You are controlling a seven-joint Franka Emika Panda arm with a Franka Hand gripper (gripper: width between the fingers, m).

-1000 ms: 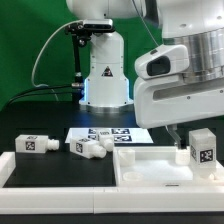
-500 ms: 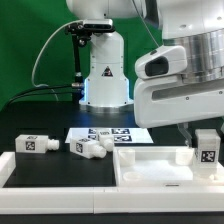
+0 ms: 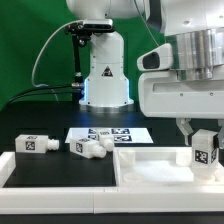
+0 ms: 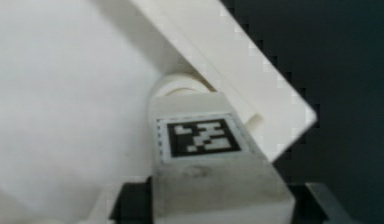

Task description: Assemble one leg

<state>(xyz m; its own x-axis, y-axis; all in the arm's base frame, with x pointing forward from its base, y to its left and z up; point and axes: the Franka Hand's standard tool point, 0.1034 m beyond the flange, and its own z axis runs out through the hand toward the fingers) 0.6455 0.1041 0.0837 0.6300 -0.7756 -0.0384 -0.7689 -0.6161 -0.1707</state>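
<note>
Claw: my claw [image 3: 203, 136] is clamped on the leg [image 3: 207, 150], pinching it from both sides.
Leg: it is held upright at the exterior view's right, tag towards the camera, at the right end of the white panel [image 3: 150, 168]. I cannot tell whether its lower end touches the panel.
Why upright: I judge this pose lines the leg's lower end up with a mounting spot near that corner, for screwing in.
Panel: it lies flat on the desk [image 3: 60, 165], open face up to receive legs.
Spare legs: one spare leg [image 3: 35, 143] lies on its side at the exterior view's left, and two more lie tumbled near the marker board [image 3: 105, 133], well apart from the claw.
Exterior view only: the leg's tilt and height against the panel, and the spares.
Wrist view only: I look along the leg [image 4: 198, 135] to the panel's raised rim [image 4: 224, 75] just beside it. A rounded pale shape sits beyond the tag; socket or the leg's own tip, I cannot tell.
</note>
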